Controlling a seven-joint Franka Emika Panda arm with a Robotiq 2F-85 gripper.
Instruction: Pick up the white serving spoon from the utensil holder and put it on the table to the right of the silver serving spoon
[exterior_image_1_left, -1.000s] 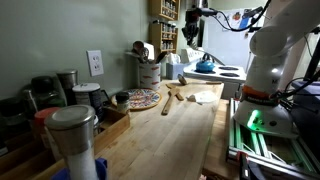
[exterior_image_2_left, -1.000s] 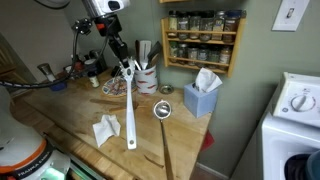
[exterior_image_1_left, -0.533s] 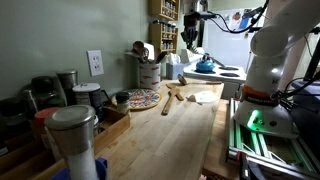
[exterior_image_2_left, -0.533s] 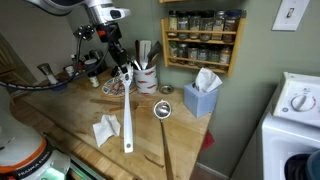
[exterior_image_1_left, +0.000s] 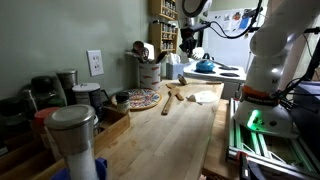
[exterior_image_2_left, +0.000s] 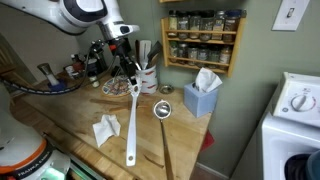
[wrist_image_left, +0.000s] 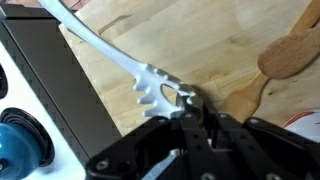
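My gripper (exterior_image_2_left: 129, 75) is shut on the toothed head of the white serving spoon (exterior_image_2_left: 131, 120). The spoon hangs handle-down over the wooden table (exterior_image_2_left: 70, 115), its tip well above the surface. In the wrist view the jaws (wrist_image_left: 190, 108) pinch the spoon's head (wrist_image_left: 150, 82), and the handle runs off to the upper left. The silver serving spoon (exterior_image_2_left: 162, 110) lies on the table just right of the hanging spoon, its wooden handle pointing to the front edge. The white utensil holder (exterior_image_2_left: 147, 79) stands behind, and it also shows in an exterior view (exterior_image_1_left: 149, 72).
A blue tissue box (exterior_image_2_left: 200, 99) and a spice rack (exterior_image_2_left: 203, 40) sit right of the holder. A crumpled white napkin (exterior_image_2_left: 106, 130) lies left of the spoon. A wooden spoon (wrist_image_left: 288, 57) lies nearby. A steel canister (exterior_image_1_left: 75, 135) stands at the near end.
The gripper has come down with the white spoon and shifted slightly toward the silver spoon. The arm's wrist has swung further into view.
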